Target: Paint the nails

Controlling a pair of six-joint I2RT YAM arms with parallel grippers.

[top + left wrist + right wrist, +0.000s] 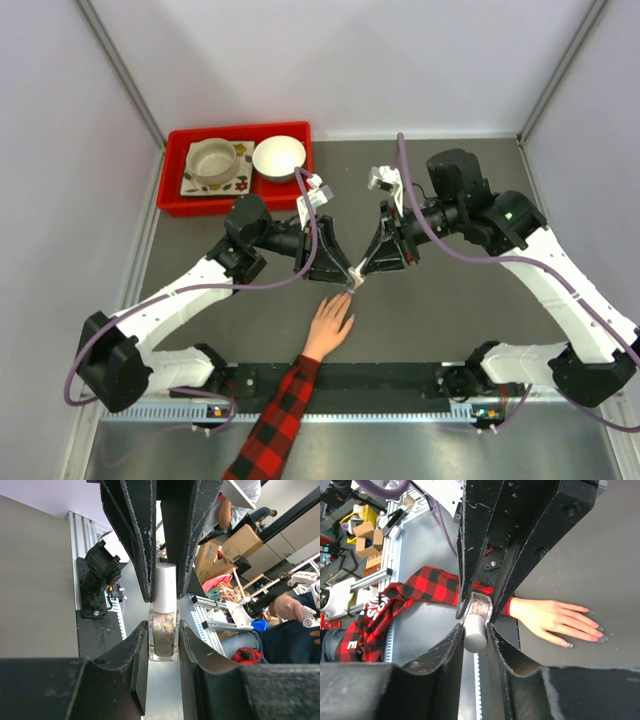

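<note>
**Nails (603, 637) flat on the table, polish bottle gripped at both ends**

Top camera first: the hand (330, 325), in its red-and-black plaid sleeve (282, 412), lies palm down on the grey table (460, 310). The left gripper (346, 274) and right gripper (363, 274) meet tip to tip just beyond its fingertips. The nails are too small to read from up here.

Over to the left wrist, and now we see what sits between them: a nail polish bottle (164, 635). The left jaws are clamped on its speckled glass body. Its white cap (165, 587) sits between the right gripper's fingers.

Right wrist: only here do the nails show, pale tips on outstretched fingers resting on the table, apart from the bottle. The right jaws are drawn in narrow, pressing both sides of the cap.
</note>
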